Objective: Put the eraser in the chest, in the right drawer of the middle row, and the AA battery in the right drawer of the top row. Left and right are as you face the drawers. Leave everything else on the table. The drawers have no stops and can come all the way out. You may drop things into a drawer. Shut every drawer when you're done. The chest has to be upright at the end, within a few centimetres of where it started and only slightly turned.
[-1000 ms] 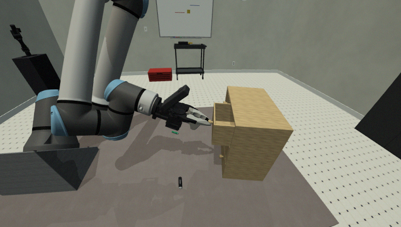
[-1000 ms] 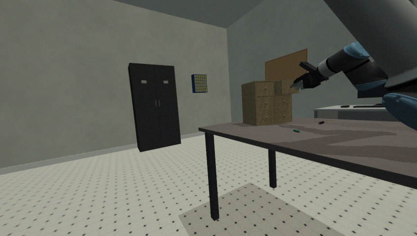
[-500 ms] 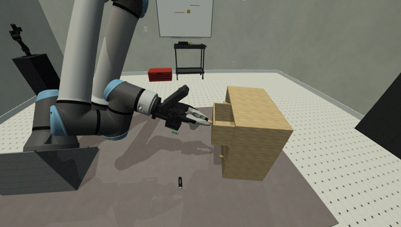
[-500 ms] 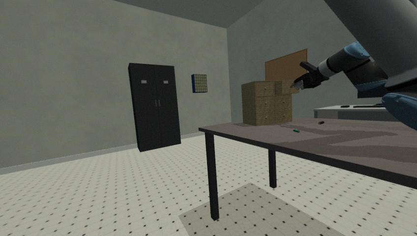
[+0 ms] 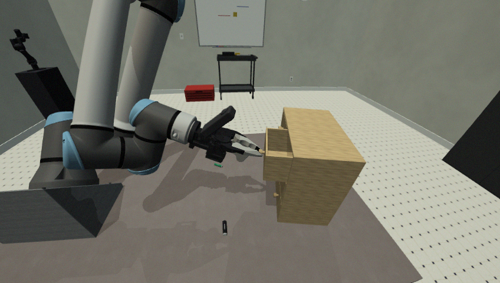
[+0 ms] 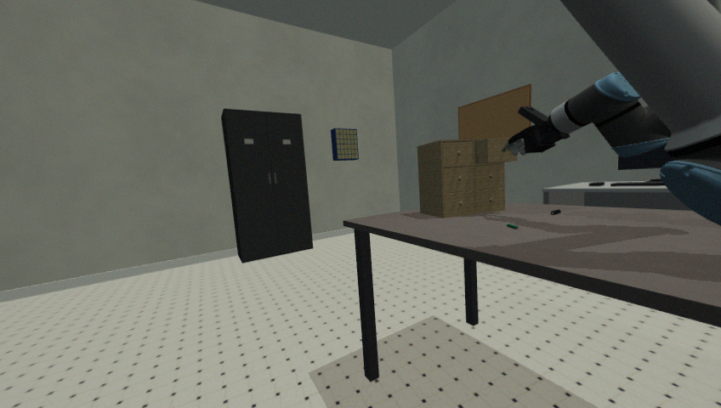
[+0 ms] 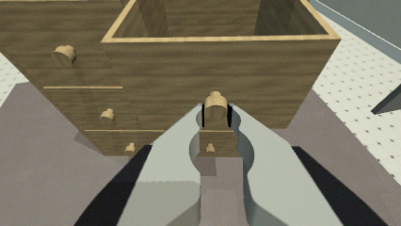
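No readable text, labels, brands, numbers or signs on anything in any of the 3 views.

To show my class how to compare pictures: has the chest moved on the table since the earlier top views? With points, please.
No; in the top view the chest (image 5: 315, 189) (image 6: 430, 179) (image 7: 28, 28) keeps its place against the table (image 5: 168, 259) (image 6: 429, 233) (image 7: 38, 137).
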You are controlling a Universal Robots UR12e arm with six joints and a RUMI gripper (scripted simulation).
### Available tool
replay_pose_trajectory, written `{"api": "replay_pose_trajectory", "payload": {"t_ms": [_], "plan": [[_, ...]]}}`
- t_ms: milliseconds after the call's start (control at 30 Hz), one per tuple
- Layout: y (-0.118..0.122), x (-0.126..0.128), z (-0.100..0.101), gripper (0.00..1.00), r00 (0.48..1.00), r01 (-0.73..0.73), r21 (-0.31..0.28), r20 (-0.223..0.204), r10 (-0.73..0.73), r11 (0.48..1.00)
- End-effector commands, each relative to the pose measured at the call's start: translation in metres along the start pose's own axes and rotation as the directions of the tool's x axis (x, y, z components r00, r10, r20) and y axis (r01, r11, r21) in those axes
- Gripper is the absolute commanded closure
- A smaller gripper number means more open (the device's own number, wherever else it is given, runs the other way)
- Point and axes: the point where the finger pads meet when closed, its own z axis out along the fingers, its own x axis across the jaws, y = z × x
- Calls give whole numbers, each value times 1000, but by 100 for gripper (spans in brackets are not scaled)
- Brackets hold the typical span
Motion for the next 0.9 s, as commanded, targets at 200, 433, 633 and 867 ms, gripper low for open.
{"api": "replay_pose_trajectory", "payload": {"t_ms": [200, 433, 633, 867], "plan": [[-1, 0, 0, 93, 1000, 0, 1, 0, 0, 1000], [-1, 0, 0, 93, 1000, 0, 1, 0, 0, 1000], [-1, 0, 0, 88, 1000, 0, 1, 0, 0, 1000], [-1, 0, 0, 83, 1000, 0, 1, 0, 0, 1000]]}}
